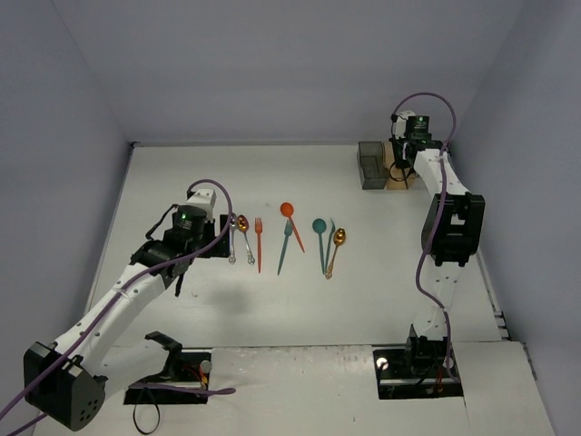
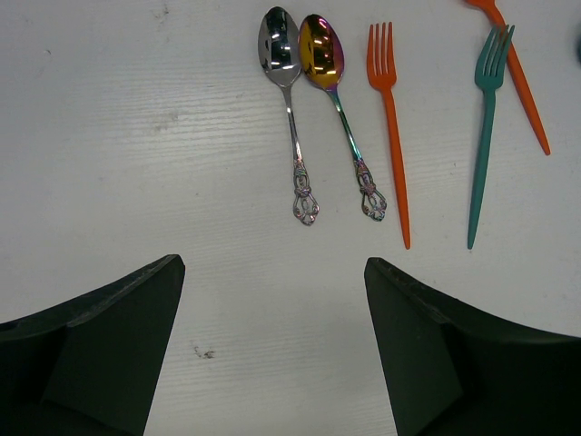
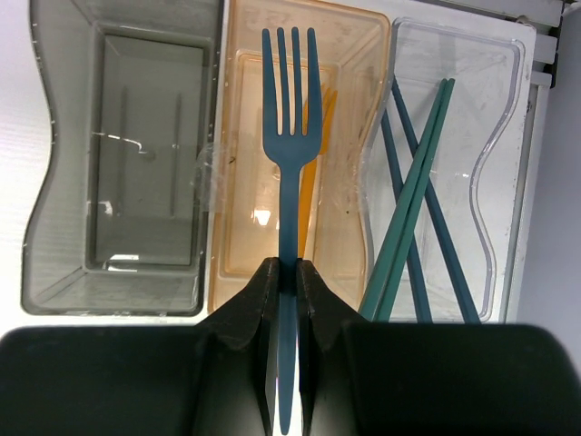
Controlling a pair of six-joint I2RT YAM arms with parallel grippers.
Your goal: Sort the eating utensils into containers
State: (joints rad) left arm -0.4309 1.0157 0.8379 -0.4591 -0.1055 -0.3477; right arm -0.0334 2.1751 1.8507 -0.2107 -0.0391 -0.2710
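1 blue-grey fork (image 3: 289, 118): pinched in right gripper (image 3: 288, 272), above orange bin (image 3: 245, 241).
Left gripper (image 2: 272, 263): jaws wide, empty.
In orange bin: perhaps an orange utensil (image 3: 318, 136).

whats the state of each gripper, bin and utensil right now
left gripper, open, empty
right gripper, shut on blue fork
blue fork, gripped by the handle above orange bin
dark grey bin, empty
orange bin, holds an orange utensil
clear bin, holds chopsticks
silver spoon, loose on table
gold spoon, loose on table
orange fork, loose on table
teal fork, loose on table
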